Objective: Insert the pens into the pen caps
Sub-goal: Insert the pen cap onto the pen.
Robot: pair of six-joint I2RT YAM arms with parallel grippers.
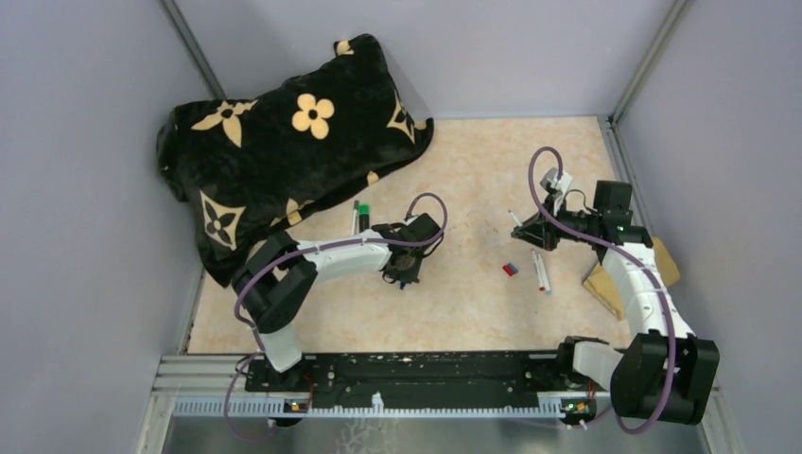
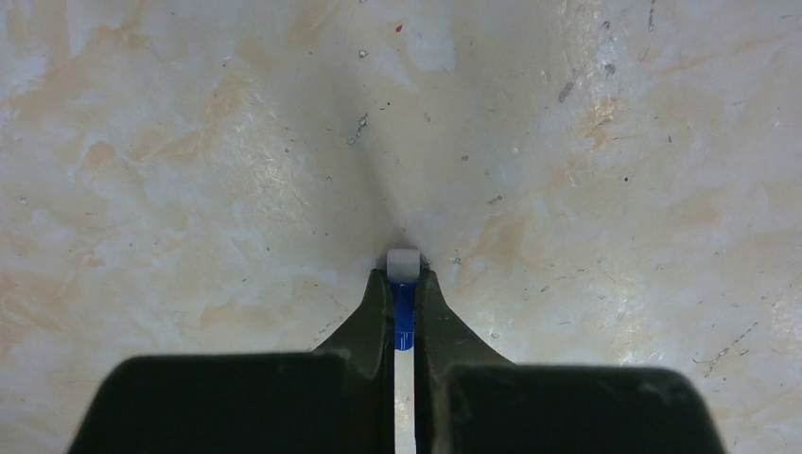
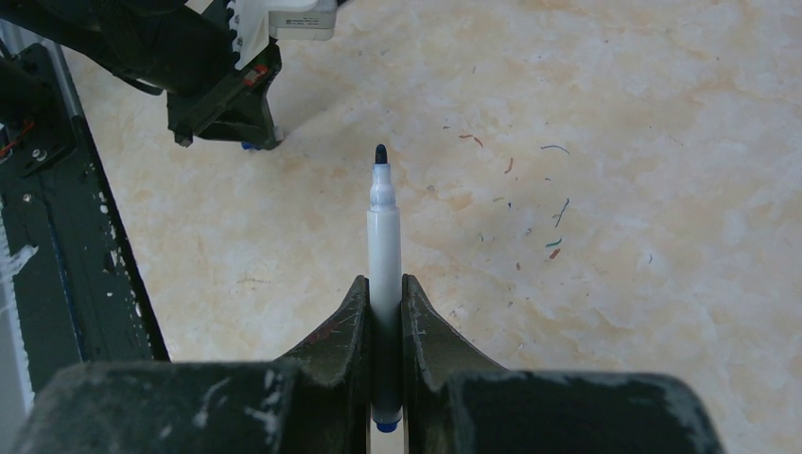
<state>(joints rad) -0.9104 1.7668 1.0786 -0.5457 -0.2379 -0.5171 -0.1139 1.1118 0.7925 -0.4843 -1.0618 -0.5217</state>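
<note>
My left gripper (image 2: 403, 280) is shut on a small blue pen cap (image 2: 403, 320) with a whitish end, held close over the table; it sits mid-table in the top view (image 1: 402, 272). My right gripper (image 3: 384, 289) is shut on a white pen (image 3: 383, 232) with a bare dark tip pointing forward and a blue rear end. In the top view the right gripper (image 1: 528, 230) is right of centre. A pen with a green cap (image 1: 357, 216) lies by the cushion. A red-ended pen (image 1: 540, 271) and red and blue caps (image 1: 510, 269) lie near the right gripper.
A black cushion with tan flowers (image 1: 284, 142) fills the back left. A tan cardboard box (image 1: 605, 280) lies under the right arm. The left arm's gripper (image 3: 227, 99) shows ahead of the held pen in the right wrist view. Grey walls enclose the table.
</note>
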